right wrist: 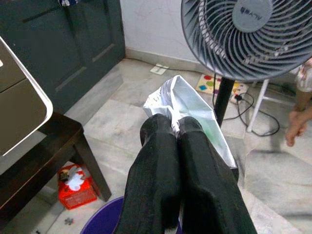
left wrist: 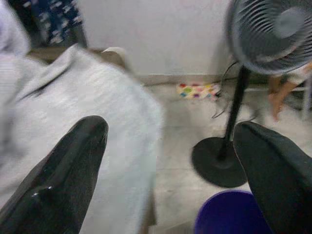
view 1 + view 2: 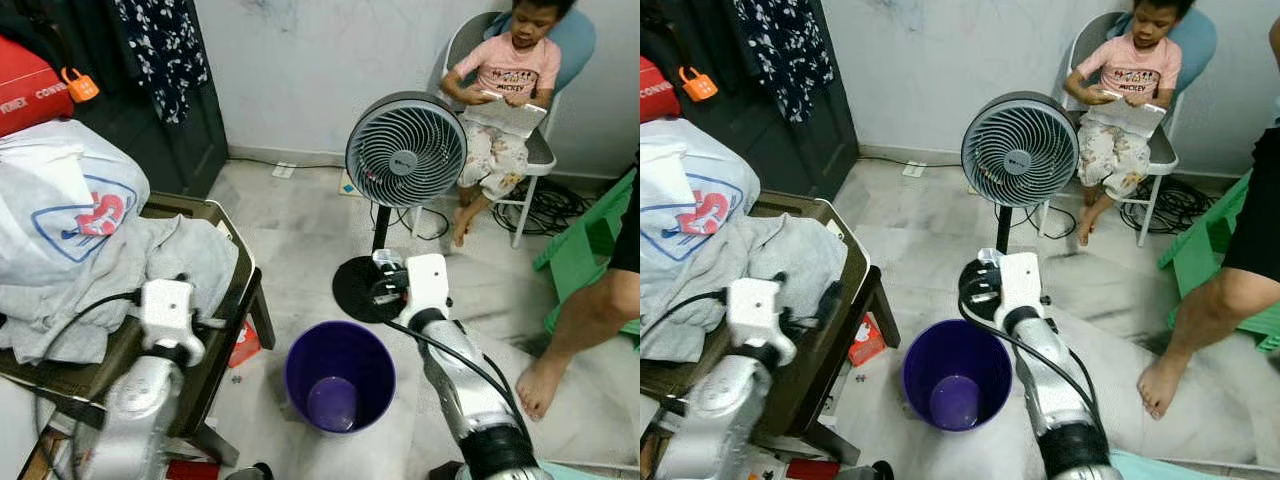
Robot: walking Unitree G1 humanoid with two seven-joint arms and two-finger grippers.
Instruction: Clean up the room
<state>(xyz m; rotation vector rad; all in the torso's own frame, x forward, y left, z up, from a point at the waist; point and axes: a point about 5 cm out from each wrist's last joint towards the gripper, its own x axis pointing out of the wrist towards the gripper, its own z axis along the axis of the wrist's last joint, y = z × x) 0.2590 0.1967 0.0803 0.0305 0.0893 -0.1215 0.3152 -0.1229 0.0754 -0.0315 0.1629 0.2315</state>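
A purple bin (image 3: 339, 375) stands on the floor in front of me, with nothing visible inside. My right gripper (image 1: 174, 127) is shut on a crumpled white wrapper (image 1: 187, 105), held just past the bin's far rim near the fan's base (image 3: 360, 290). My left gripper (image 2: 170, 146) is open, its black fingers (image 2: 68, 170) spread beside a grey garment (image 3: 130, 275) that lies on a dark chair (image 3: 215, 330) to my left. A white plastic bag (image 3: 65, 200) rests on top of the garment.
A standing fan (image 3: 405, 150) rises behind the bin. A person sits on a chair (image 3: 500, 70) at the back right. Another person's leg and bare foot (image 3: 545, 375) stand at the right by a green stool (image 3: 585, 250). A red box (image 3: 243, 345) lies under the dark chair.
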